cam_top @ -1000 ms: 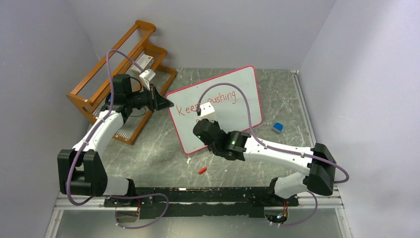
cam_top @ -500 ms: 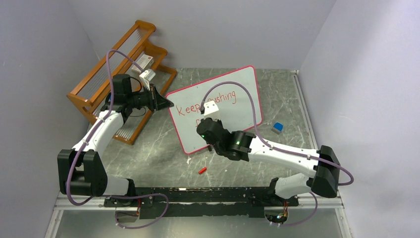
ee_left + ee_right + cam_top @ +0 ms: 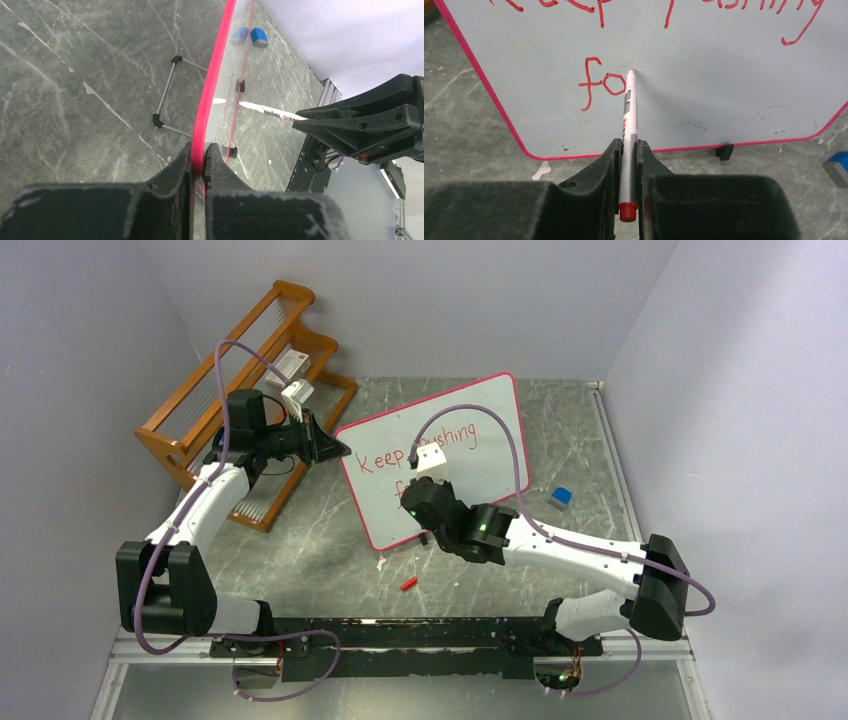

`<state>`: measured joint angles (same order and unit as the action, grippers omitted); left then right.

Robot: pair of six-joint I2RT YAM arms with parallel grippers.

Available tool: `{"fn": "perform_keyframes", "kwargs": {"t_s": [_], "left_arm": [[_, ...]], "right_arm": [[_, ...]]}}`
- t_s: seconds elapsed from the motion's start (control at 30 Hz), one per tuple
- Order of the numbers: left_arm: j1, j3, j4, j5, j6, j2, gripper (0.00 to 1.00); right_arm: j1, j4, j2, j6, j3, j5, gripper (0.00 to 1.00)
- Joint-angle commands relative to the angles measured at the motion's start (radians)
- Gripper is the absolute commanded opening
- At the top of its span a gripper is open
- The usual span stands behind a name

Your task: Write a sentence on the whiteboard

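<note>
Two arms at a gray desk (image 3: 300, 550). Nearest, a red cap (image 3: 408, 583) lies on it. R hand (image 3: 629, 146) is closed on a white marker (image 3: 629, 115), tip a little off the whiteboard (image 3: 724, 85) just right of "fo" in the red sentence (image 3: 589, 84). The board stands mid-desk; L hand (image 3: 199, 159) is clamped on its left edge. Blue eraser (image 3: 560, 497) near its right; wooden rack (image 3: 235, 390) far left.
</note>
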<state>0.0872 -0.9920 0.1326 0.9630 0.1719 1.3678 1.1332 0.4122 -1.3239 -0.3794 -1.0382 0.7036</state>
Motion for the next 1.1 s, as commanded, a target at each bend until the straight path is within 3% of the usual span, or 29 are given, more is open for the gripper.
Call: {"fn": "perform_keyframes", "kwargs": {"t_s": [0.0,1.07], "left_arm": [[0.020,0.012,0.067,-0.137,-0.113,0.033,0.05],[0.020,0.009,0.067,-0.134,-0.113,0.037,0.05]], "right_arm": [[-0.007,-0.029,-0.002,-0.002,0.010,0.017,0.00],[-0.021,0.029,-0.015,-0.038,0.043,-0.016,0.00]]}}
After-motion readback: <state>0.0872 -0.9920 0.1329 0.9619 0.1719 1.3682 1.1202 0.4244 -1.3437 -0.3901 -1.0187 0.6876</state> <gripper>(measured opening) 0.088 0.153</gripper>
